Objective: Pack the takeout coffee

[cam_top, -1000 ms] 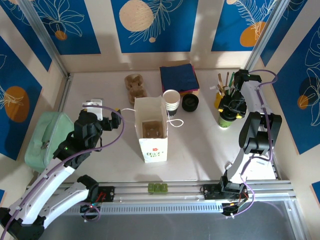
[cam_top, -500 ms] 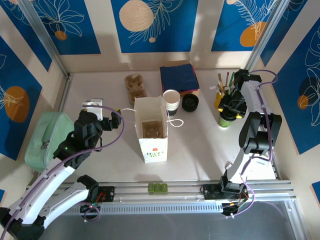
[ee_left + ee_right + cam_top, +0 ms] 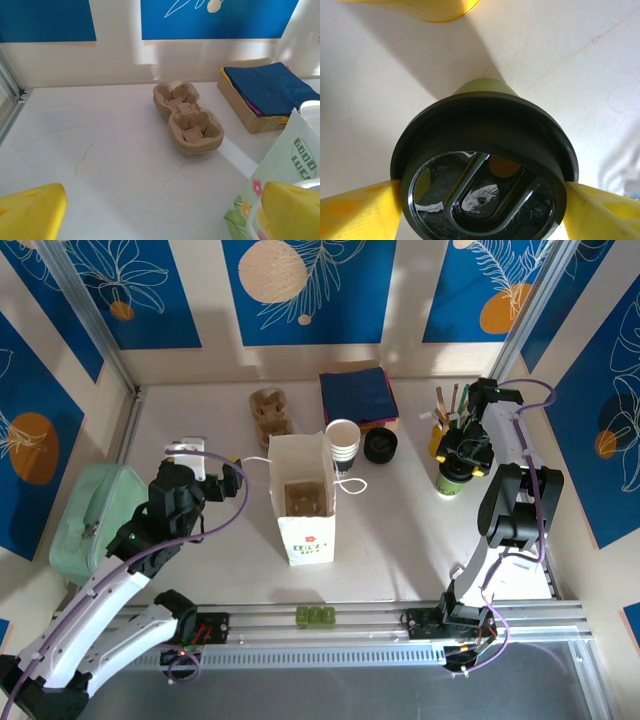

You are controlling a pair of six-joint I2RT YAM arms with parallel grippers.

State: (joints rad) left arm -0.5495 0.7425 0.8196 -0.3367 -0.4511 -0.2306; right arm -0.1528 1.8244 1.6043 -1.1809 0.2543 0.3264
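Observation:
The takeout coffee (image 3: 452, 480), a small cup with a greenish base and a round black lid (image 3: 485, 165), stands upright at the right side of the table. My right gripper (image 3: 458, 455) comes down over it; in the right wrist view its yellow fingers (image 3: 355, 210) press both sides of the lid's rim, so my right gripper (image 3: 482, 210) is shut on it. A white paper bag (image 3: 303, 502) stands open mid-table, its printed side (image 3: 280, 165) in the left wrist view. My left gripper (image 3: 210, 462) hovers left of the bag, open and holding nothing (image 3: 160, 215).
A stack of lidless white cups (image 3: 343, 443) and loose black lids (image 3: 380, 444) sit behind the bag. Blue napkins (image 3: 358, 395) (image 3: 270, 90) and pulp cup carriers (image 3: 270, 412) (image 3: 187, 117) lie at the back. A yellow stirrer holder (image 3: 445, 415) stands just behind the coffee. A green pouch (image 3: 90, 515) lies far left.

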